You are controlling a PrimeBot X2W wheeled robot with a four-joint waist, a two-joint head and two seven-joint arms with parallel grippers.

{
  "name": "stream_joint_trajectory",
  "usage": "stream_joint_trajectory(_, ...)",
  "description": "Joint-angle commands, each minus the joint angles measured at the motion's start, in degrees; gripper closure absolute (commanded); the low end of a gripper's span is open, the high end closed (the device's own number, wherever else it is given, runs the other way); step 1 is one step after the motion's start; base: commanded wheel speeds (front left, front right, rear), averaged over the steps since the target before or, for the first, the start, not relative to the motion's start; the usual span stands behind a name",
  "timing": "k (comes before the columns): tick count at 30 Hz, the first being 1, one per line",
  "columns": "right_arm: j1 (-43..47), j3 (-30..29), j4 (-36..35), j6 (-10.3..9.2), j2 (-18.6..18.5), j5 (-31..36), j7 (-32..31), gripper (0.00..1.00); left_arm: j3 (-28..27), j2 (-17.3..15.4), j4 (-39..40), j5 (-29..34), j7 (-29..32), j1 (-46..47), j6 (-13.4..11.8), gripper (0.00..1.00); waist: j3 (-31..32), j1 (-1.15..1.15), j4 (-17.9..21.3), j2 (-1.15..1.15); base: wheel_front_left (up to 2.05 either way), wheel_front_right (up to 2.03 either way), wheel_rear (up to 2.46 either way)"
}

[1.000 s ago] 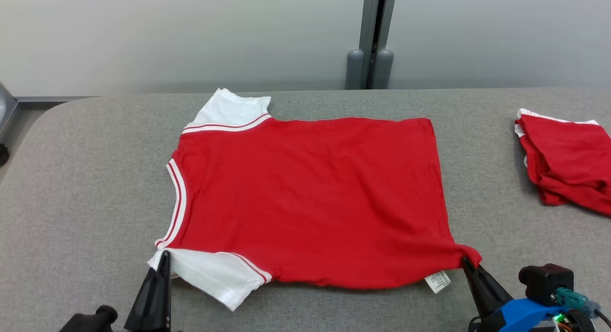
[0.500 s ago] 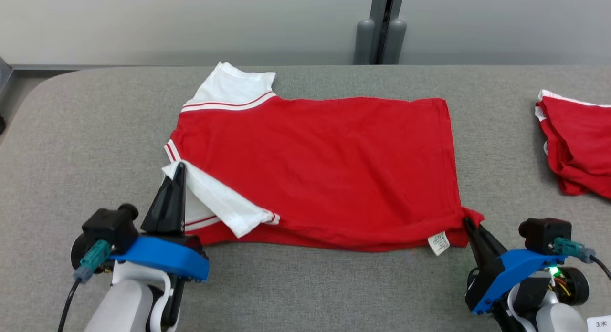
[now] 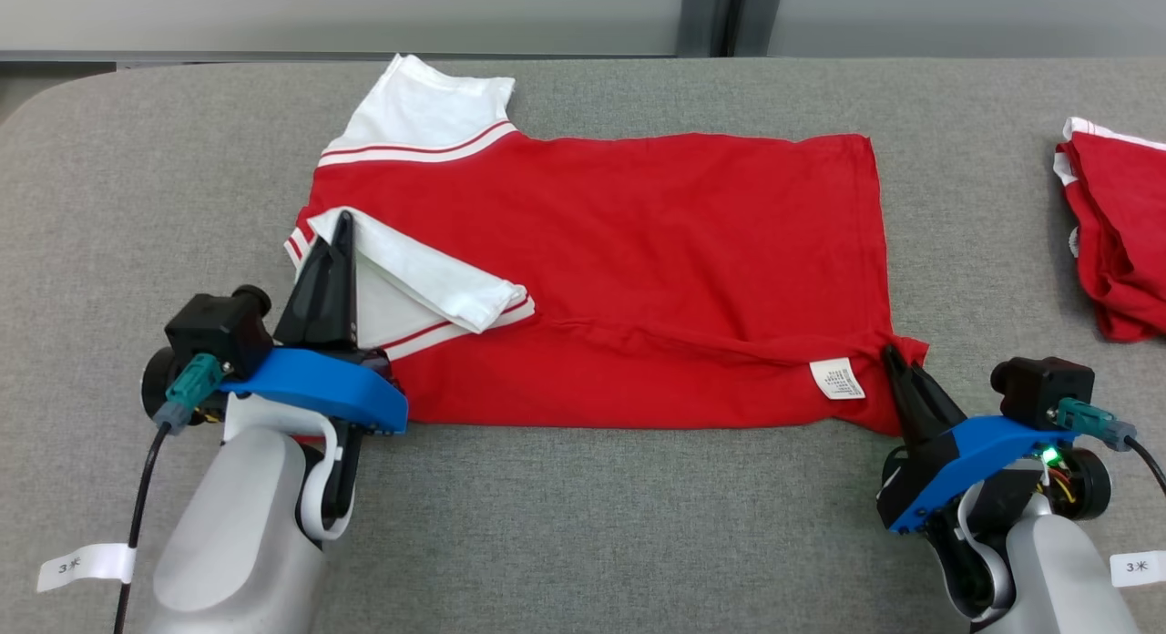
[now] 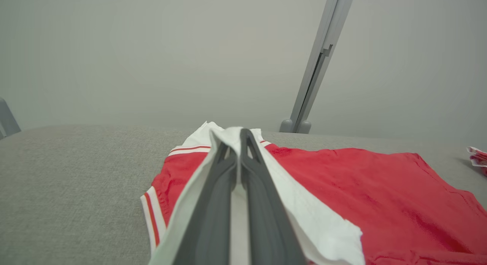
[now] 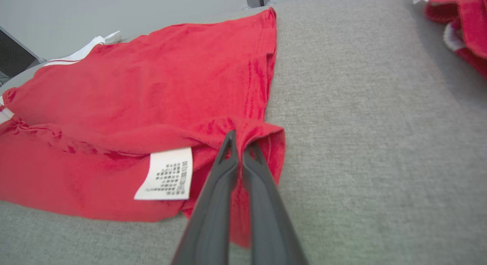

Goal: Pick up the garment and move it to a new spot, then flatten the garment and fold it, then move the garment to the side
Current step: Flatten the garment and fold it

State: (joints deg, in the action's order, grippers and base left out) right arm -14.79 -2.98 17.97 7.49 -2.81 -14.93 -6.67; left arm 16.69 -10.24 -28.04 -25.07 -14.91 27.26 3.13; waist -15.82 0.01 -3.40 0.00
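The T-shirt [image 3: 638, 251] is soft red jersey with 2 white sleeves, each edged with thin red stripes. It is spread almost flat, a broad rectangle on the grey, felt-like tabletop [image 3: 137, 206]. Faint creases run across its body.

The left fingers [image 3: 342, 229], long, dark and tapered, are clenched on the near sleeve [image 3: 428, 283]. White cloth shows in the thin slit between them in the left wrist view [image 4: 239, 150]. That sleeve is turned over onto the red body, which lies just to the right of these fingers. The far sleeve [image 3: 419, 106] lies flat beyond their tips.

The right fingers [image 3: 893, 356] are clenched on the shirt's near hem corner, which bunches into a small rounded fold around their tips [image 5: 237, 158]. A white rectangular care label [image 5: 165, 173] hangs just left of these tips. The hem runs straight away from them toward the tabletop's far edge.

The neckline is mostly covered by the turned sleeve and the left fingers. The label's print is too small to read. Whether the pinched corner is off the tabletop cannot be told.

A second red garment [image 3: 1116, 242], crumpled and white-trimmed, lies well to the right of the right fingers and is cut off by the frame edge. A grey post [image 4: 315, 74] stands beyond the shirt.
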Motion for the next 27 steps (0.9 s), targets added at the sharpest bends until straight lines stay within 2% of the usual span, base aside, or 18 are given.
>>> stream_joint_trajectory(1, -1.35, 0.36, 0.63, 0.01, -0.15, -0.45, 0.86, 0.67, -0.95, 0.30, -0.27, 0.67, -0.33, 1.42, 0.34, 1.00, -0.19, -0.01, 0.11, 0.00, 0.00, 0.00, 0.00)
stream_joint_trajectory(2, -1.75, 0.70, 0.88, 0.01, -0.15, -0.65, 1.60, 0.50, -1.41, 0.48, -0.28, 0.96, -0.35, 1.60, 0.44, 0.84, -0.25, -0.01, 0.18, 0.00, 0.00, 0.00, 0.00)
stream_joint_trajectory(3, -2.11, 0.88, 1.13, 0.01, -0.16, -0.93, 2.38, 0.00, -2.08, 0.73, 0.08, 1.37, -0.35, 1.62, 0.47, 0.54, -0.28, -0.01, 0.25, 0.00, 0.00, 0.00, 0.00)
stream_joint_trajectory(4, -2.38, 1.13, 1.35, 0.01, -0.16, -1.10, 3.16, 0.00, -2.76, 1.08, 0.37, 1.56, -0.33, 1.47, 0.51, 0.01, -0.30, -0.01, 0.30, 0.00, 0.00, 0.00, 0.00)
stream_joint_trajectory(12, -1.82, 1.57, 0.01, 0.01, -0.16, 0.74, 8.30, 0.00, -7.89, 2.83, 3.29, 2.43, -0.33, -2.82, 1.46, 0.00, 0.89, -0.01, 0.36, 0.00, 0.00, 0.00, 0.00)
stream_joint_trajectory(20, 2.98, -0.65, -6.75, 0.01, -0.15, 5.63, 10.56, 0.00, -10.87, 2.65, 7.14, 0.95, 0.03, -11.28, 2.47, 0.00, 4.09, -0.01, 0.31, 0.00, 0.00, 0.00, 0.00)
stream_joint_trajectory(27, 7.47, -0.22, -11.53, 0.01, -0.15, 7.25, 7.75, 0.00, -11.64, 1.06, 8.05, -2.09, 10.11, -17.36, 0.60, 0.00, 5.52, -0.01, 0.16, 0.00, 0.00, 0.00, 0.00)
